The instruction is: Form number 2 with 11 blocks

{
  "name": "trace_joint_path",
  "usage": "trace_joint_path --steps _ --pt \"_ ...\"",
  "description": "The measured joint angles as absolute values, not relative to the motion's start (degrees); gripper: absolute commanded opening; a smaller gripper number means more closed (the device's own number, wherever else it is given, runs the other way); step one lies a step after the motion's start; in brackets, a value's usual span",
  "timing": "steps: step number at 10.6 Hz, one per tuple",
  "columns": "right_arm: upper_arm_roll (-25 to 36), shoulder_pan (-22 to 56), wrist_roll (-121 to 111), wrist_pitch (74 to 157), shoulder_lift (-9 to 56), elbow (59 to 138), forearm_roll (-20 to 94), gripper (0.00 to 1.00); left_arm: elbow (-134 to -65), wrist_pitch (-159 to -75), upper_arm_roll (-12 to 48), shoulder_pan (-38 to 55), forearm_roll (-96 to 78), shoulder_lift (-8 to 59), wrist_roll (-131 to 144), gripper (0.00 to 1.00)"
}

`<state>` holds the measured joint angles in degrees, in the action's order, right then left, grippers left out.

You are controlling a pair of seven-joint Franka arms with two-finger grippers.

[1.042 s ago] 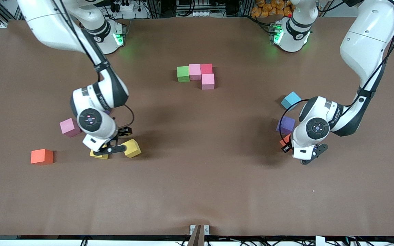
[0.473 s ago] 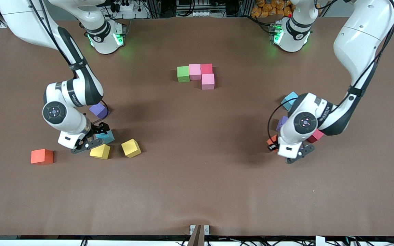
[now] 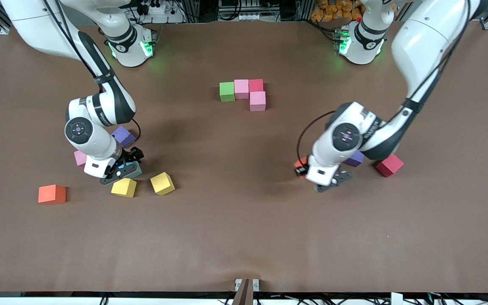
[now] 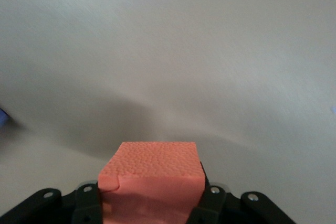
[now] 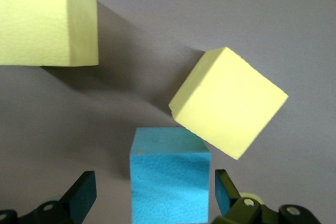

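Observation:
Four touching blocks make a partial figure: green (image 3: 226,91), pink (image 3: 241,88), crimson (image 3: 256,84), and a second pink (image 3: 257,101) nearer the camera. My left gripper (image 3: 306,169) (image 4: 152,205) is shut on an orange block (image 3: 299,163) (image 4: 152,169) over bare table. My right gripper (image 3: 126,168) (image 5: 155,192) stands open and low, its fingers (image 5: 227,190) either side of a cyan block (image 3: 135,170) (image 5: 169,177) without touching it.
Toward the right arm's end lie two yellow blocks (image 3: 123,187) (image 3: 162,183), a purple block (image 3: 122,135), a pink one (image 3: 79,158) and an orange one (image 3: 51,194). Beside the left arm lie a purple block (image 3: 356,159) and a crimson one (image 3: 389,164).
My left arm has carried the orange block toward the middle of the table, uncovering the crimson block. My right gripper turned beside the yellow blocks and came down around the cyan block.

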<state>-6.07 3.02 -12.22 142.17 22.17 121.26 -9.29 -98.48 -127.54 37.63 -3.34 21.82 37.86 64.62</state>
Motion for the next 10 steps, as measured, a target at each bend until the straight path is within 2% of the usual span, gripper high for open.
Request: trace_joint_path --steps 5,10 --pt "-5.83 1.67 -18.41 148.48 22.28 124.84 -9.28 1.00 -100.57 -126.97 41.24 1.96 21.77 38.08 64.82 0.00" --pt "-5.87 1.44 -18.73 149.66 22.87 125.54 -9.28 1.00 -103.18 -131.82 39.74 13.74 25.75 38.38 75.48 0.00"
